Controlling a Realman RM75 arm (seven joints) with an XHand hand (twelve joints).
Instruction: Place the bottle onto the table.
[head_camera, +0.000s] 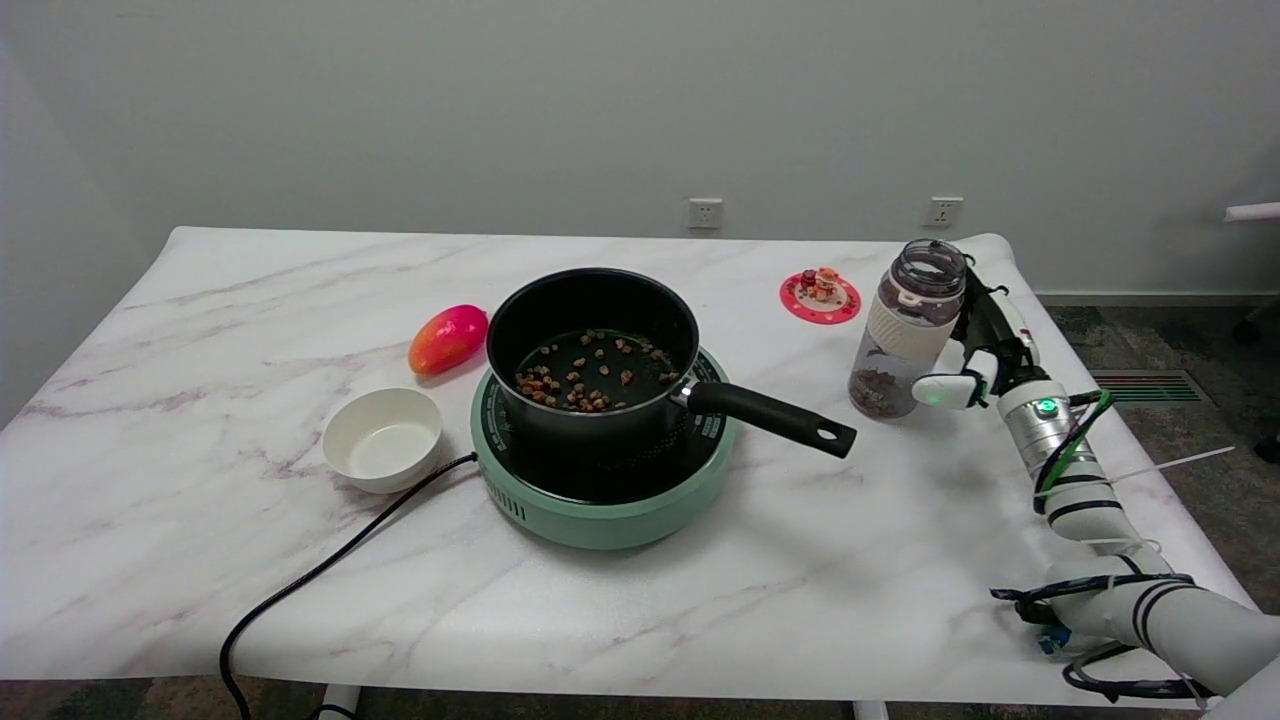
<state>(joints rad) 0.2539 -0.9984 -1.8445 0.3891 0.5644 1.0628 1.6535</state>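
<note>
The right arm (1100, 520) came in from the lower right over the table's (700, 620) near corner, white and hung with black cables, its forearm angled up and leftward, a green light glowing at the wrist. The right hand (985, 355) sat against the right side of the bottle (905, 335); a white thumb reached toward the bottle's lower part and the dark fingers (985, 310) rose behind its upper part, though I could not tell whether they were wrapped around it, or how firmly. The bottle stood upright near the table's right edge, clear, with a white band round its middle, an open mouth, and dark bits in its bottom; whether its base touched the marble I could not tell. To its left, the black handle of a pot (595, 350) pointed toward it, the pot holding brown bits atop a green cooker (600, 500) with a black cord (320, 570). Further left lay a white bowl (383, 438) and a mango (447, 338). Beyond the bottle lay a red coaster (820, 297).
</note>
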